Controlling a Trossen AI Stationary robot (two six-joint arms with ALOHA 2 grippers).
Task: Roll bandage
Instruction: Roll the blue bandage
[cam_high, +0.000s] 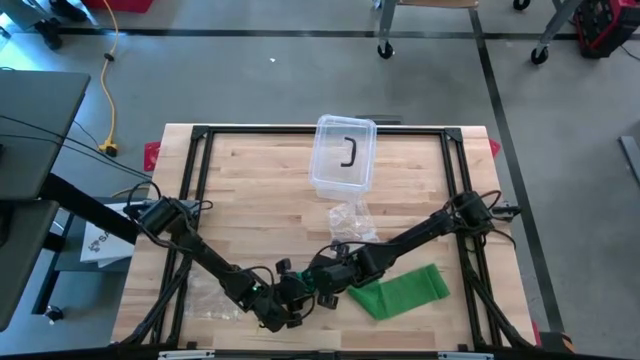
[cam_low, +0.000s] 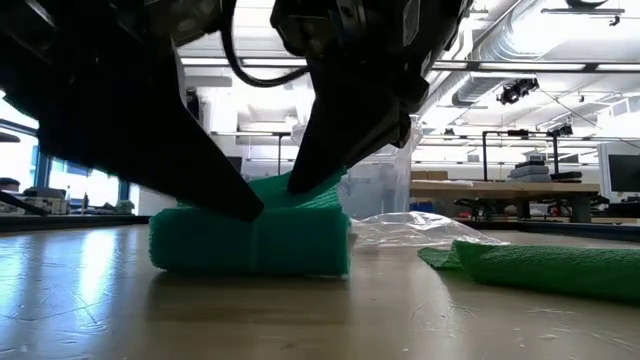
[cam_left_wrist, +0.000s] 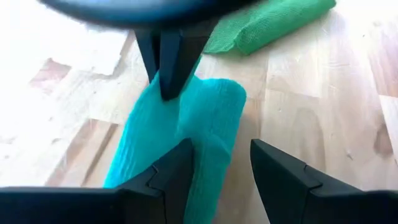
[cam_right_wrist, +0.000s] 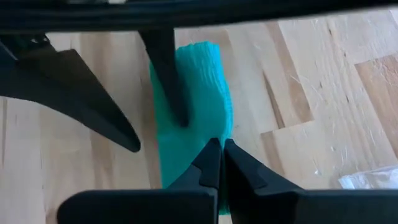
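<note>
Teal bandage (cam_left_wrist: 186, 130) lies flat on the wooden worktop (cam_high: 250, 175) near its front edge, a partly rolled band whose long axis runs roughly from the left claw (cam_left_wrist: 221, 171) toward the right claw (cam_right_wrist: 219, 163), with both claws meeting over it from opposite ends. The left claw stands open, one finger pressing on the teal fabric and the other over bare wood just beside it, so the band lies straight ahead of it and partly between its fingers. The right claw is closed, its pinched tips on the top of the fabric in the low view; I judge it is nipping a fold, though the grip itself is not plainly seen. Both arms are equally close, so the next roll probably turns on that end-to-end alignment. A darker green cloth (cam_high: 405, 290) lies just to the right, apart from the teal piece. Farther back, a clear plastic tub (cam_high: 343, 155) holds one small dark curved item (cam_high: 349, 153), and crumpled clear wrapping (cam_high: 352, 220) sits between tub and claws.
</note>
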